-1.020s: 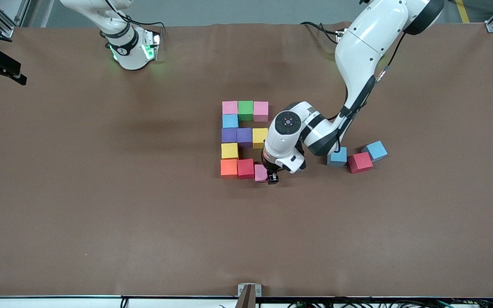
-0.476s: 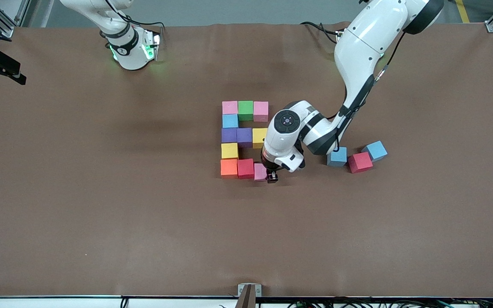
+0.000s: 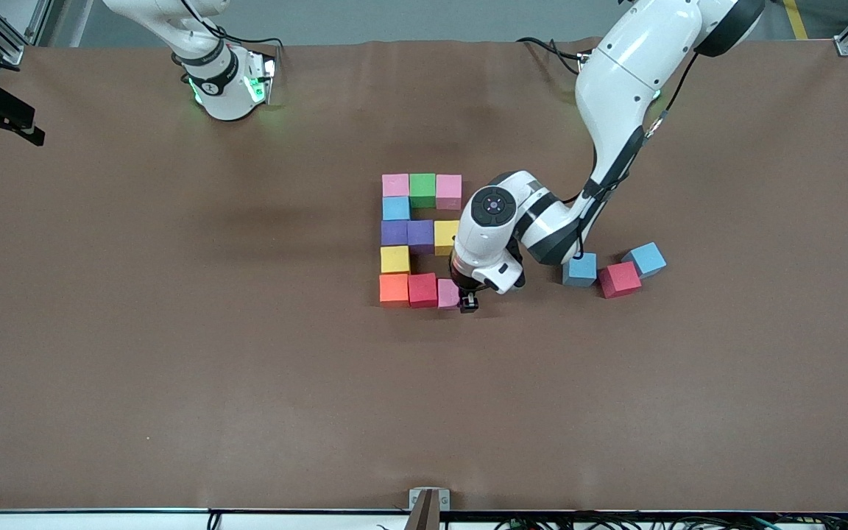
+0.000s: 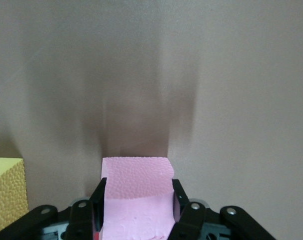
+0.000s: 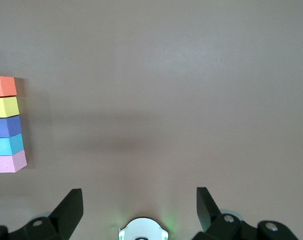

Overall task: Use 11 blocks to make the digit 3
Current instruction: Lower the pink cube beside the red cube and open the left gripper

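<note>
Since a second ago my left hand has carried its small matte pink cube a little closer to the small matte red cube, so the pink cube now sits just beside it at the end of the bar nearest the front camera. My left hand is pinching that pink cube between its two black fingers, low at the brown tabletop; whether the cube rests on the surface I cannot tell.

The blocky multicoloured digit 3 lies right beside my left hand, toward the right arm's end of the tabletop. Its bar nearest the camera runs from an orange cube through the red cube to the pink one I hold. A yellow cube joins that bar to the middle bar of two purple cubes and a second yellow cube. A blue cube joins upward to the farthest bar: pink cube, green cube, pink cube.

Toward the left arm's end from my left hand, three spare cubes sit close together: a light blue cube, a dark red cube and another light blue cube.

My right hand waits with its fingers spread wide, well apart from the digit, over bare tabletop.
</note>
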You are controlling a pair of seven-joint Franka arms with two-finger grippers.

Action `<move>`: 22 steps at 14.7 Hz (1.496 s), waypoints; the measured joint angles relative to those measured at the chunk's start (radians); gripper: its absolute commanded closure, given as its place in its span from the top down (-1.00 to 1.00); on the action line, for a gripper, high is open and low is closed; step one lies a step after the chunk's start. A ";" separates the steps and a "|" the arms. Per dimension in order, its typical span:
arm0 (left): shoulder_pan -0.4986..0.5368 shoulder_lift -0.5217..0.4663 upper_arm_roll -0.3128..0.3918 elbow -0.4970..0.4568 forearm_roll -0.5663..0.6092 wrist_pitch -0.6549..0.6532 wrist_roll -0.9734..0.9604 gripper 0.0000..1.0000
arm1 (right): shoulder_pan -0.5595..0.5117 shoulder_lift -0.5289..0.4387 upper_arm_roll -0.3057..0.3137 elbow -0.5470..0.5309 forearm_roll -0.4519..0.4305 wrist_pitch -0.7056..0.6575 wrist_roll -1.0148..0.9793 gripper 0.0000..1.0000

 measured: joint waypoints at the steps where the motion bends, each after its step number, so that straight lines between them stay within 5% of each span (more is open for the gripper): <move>1: 0.000 0.000 0.000 0.000 0.000 0.000 -0.009 -0.36 | 0.000 0.000 0.000 0.000 0.000 0.000 0.000 1.00; 5: -0.001 -0.001 0.000 -0.001 0.000 0.000 -0.036 -0.36 | 0.000 0.000 0.000 0.000 0.000 0.000 0.000 1.00; 6: -0.001 -0.001 0.000 -0.001 0.000 0.000 -0.039 -0.23 | 0.000 -0.001 0.000 0.000 0.000 0.000 0.000 1.00; 7: -0.001 -0.001 0.000 -0.001 0.000 0.000 -0.041 0.15 | 0.000 -0.001 0.000 0.000 0.000 0.000 0.000 1.00; 8: -0.001 -0.001 0.000 -0.001 0.000 0.000 -0.041 0.83 | 0.000 -0.001 0.000 0.000 0.000 0.000 0.000 1.00; 9: -0.001 -0.001 0.000 -0.001 0.002 0.000 -0.041 1.00 | 0.000 -0.001 0.000 0.000 0.000 0.000 0.000 1.00; 22: -0.001 -0.105 -0.008 -0.040 0.023 -0.004 -0.039 1.00 | 0.000 -0.001 0.000 0.000 0.000 0.000 0.000 1.00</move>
